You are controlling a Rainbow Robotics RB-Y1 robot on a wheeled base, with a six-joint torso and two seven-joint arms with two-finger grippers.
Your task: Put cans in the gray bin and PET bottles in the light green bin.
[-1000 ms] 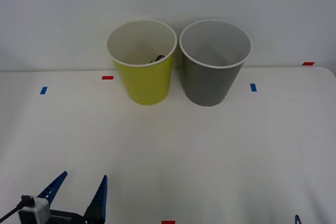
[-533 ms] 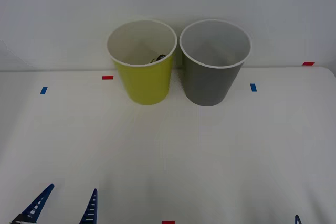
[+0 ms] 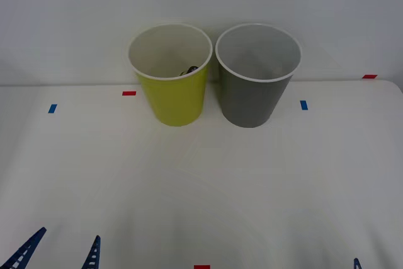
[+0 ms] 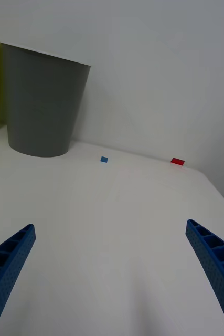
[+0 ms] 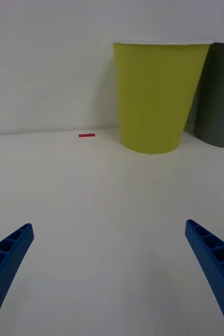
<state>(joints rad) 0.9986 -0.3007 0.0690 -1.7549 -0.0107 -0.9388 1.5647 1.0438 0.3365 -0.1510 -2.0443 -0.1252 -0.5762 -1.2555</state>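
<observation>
Two bins side by side at the far end of the surface (image 3: 201, 187): light green bin (image 3: 171, 96) holds the PET bottle (image 3: 189, 69), gray bin (image 3: 255, 96) alongside. Left claw (image 3: 56, 253) has pulled back toward the near edge, open, empty. Right claw (image 4: 112, 273) open, idle. Sorting looks finished.

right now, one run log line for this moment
left gripper: open, raised near table edge | right gripper: open | green bin: dark item inside | gray bin: upright
</observation>
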